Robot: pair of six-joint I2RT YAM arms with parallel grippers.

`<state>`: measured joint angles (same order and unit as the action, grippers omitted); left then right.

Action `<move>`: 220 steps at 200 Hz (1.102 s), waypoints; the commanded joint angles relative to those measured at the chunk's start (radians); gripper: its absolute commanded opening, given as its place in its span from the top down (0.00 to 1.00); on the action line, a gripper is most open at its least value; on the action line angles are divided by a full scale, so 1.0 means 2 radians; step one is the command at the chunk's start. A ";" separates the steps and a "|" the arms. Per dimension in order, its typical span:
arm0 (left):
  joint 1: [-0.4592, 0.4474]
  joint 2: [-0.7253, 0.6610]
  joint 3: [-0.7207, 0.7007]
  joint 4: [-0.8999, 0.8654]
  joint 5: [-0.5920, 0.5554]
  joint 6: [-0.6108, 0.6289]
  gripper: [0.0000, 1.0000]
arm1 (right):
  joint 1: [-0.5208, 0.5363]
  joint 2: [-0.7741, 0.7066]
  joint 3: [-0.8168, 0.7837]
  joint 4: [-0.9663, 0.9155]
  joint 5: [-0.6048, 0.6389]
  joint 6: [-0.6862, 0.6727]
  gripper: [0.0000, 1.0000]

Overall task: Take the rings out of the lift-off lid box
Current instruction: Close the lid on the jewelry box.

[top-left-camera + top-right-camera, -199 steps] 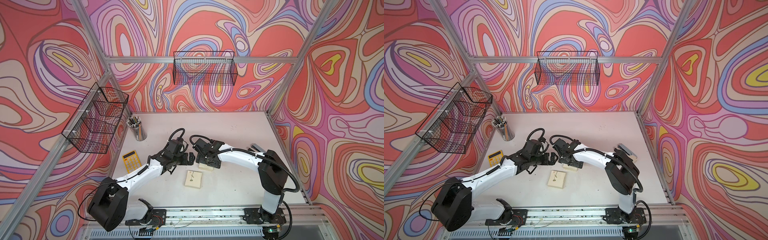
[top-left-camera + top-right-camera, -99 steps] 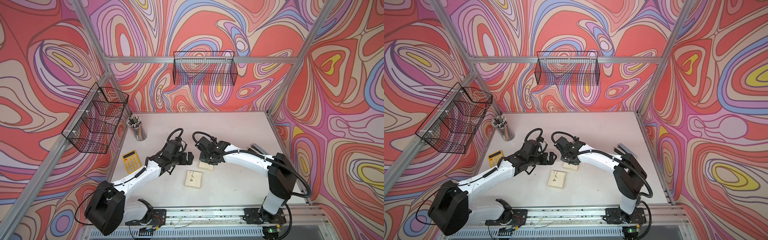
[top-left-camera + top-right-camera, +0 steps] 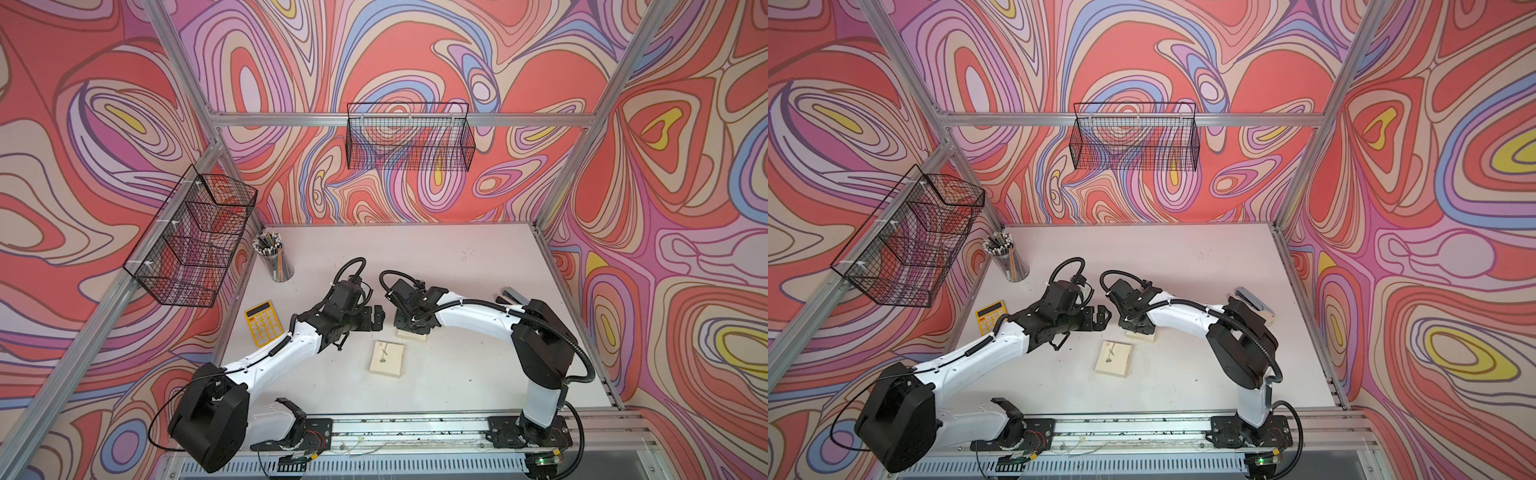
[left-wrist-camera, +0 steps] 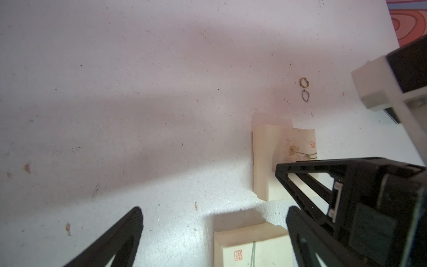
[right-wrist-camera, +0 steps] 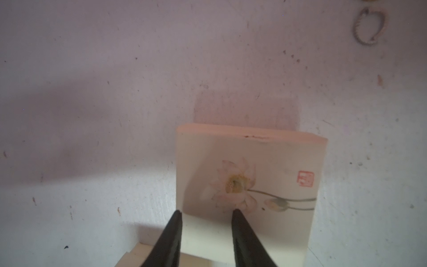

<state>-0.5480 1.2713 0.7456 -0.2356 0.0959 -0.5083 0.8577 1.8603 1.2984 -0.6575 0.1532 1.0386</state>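
The two rings were out of the box. A yellowish ring and a silvery ring lay flat on the bare counter, almost touching each other and apart from the cream box. From the left pincer, spread wide and empty, they lay past that box, toward the right arm, so the right arm was probably the nearer. The right pincer stood half narrowed over one corner of the box's lotus-printed top, and I could not tell whether it pinched anything. A second cream box sat just near-left of the first. Being round bands, the rings offered no long axis to favour. Neither top view showed them.
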 commanded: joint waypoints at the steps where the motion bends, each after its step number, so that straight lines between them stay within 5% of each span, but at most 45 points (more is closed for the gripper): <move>1: 0.003 0.004 0.002 -0.010 -0.009 0.001 0.00 | -0.018 0.016 -0.037 -0.006 0.000 0.005 0.61; 101: 0.005 0.038 0.026 -0.025 -0.034 0.011 0.00 | -0.063 -0.041 -0.061 -0.012 0.018 -0.051 0.54; 121: 0.006 0.025 0.027 -0.034 -0.037 0.004 0.00 | -0.063 -0.041 -0.042 -0.019 0.021 -0.075 0.46; 166: 0.006 -0.012 0.027 -0.084 -0.034 -0.004 0.00 | -0.063 -0.070 -0.029 -0.004 0.006 -0.112 0.10; 220: -0.020 -0.058 0.027 -0.169 -0.051 -0.018 0.00 | -0.065 -0.108 -0.065 0.046 -0.001 -0.151 0.01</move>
<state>-0.5491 1.1835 0.7727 -0.4397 0.0315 -0.5102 0.7292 1.6882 1.2091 -0.6064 0.1524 0.7868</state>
